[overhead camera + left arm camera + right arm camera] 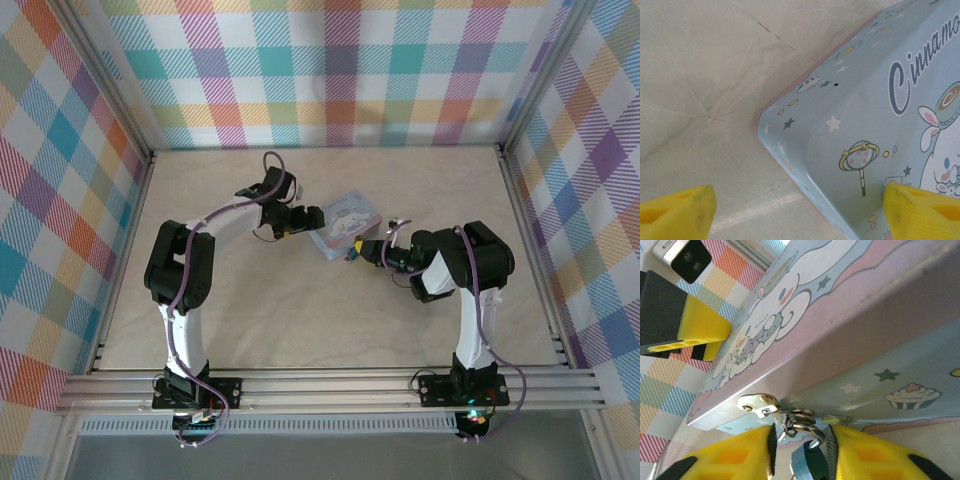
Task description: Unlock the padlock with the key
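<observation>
- Inside our right gripper (801, 455) sits the padlock (809, 464), likely slippery; gripped or not, we cannot tell.
- We would hold its body.
- Our left gripper (799, 212) gapes at the box (865, 100) corner.

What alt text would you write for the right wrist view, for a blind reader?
A blue padlock sits between the yellow fingers of the right gripper, below a ring at the latch of the light-blue, cartoon-printed box. The left gripper rests one yellow finger against its face.

Left claw (797, 200) spread wide, one yellow finger (920, 210) overlapping the light-blue box (865, 115), pale table (700, 75) beyond
</observation>
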You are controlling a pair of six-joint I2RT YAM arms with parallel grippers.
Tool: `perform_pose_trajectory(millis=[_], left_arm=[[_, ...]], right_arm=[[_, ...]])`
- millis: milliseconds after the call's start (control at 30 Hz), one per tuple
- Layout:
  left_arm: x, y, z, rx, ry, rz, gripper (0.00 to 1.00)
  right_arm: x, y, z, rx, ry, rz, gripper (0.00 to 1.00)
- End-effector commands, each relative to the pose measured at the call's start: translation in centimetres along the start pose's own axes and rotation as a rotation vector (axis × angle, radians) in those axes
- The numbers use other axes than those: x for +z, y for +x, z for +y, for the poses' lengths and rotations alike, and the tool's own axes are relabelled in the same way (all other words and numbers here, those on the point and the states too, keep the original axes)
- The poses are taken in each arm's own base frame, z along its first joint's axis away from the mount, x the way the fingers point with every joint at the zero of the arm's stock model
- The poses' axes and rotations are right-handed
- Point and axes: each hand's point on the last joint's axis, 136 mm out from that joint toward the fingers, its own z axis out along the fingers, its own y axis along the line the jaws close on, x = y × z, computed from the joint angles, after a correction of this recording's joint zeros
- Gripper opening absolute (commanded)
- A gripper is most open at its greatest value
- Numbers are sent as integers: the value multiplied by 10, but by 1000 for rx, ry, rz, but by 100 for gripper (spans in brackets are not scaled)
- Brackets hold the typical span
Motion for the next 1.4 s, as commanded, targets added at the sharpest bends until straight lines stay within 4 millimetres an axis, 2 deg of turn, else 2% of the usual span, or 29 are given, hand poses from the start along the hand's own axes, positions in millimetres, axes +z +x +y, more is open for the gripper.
perform_pose_trajectory(millis=[0,233,433,633,900,1200,1367], left_arm=[[9,14,7,-14,-45,55,86],[9,13,6,-12,-47,54,86],[10,13,5,-11,-43,56,86],[10,12,5,-11,-43,56,86],[11,12,4,-10,-40,54,86],[11,13,5,-13,-44,53,86],[12,13,5,-14,-42,53,86]], right_arm=[[0,10,-3,18,-10,28,38],[-9,10,2,22,-32,27,46],[-6,13,2,44,-44,63,49],[-2,9,8,49,-81,74,47],[-6,10,17,34,-114,72,44],[-7,-2,25,-7,-124,36,40],[-8,-4,21,2,-96,21,39]])
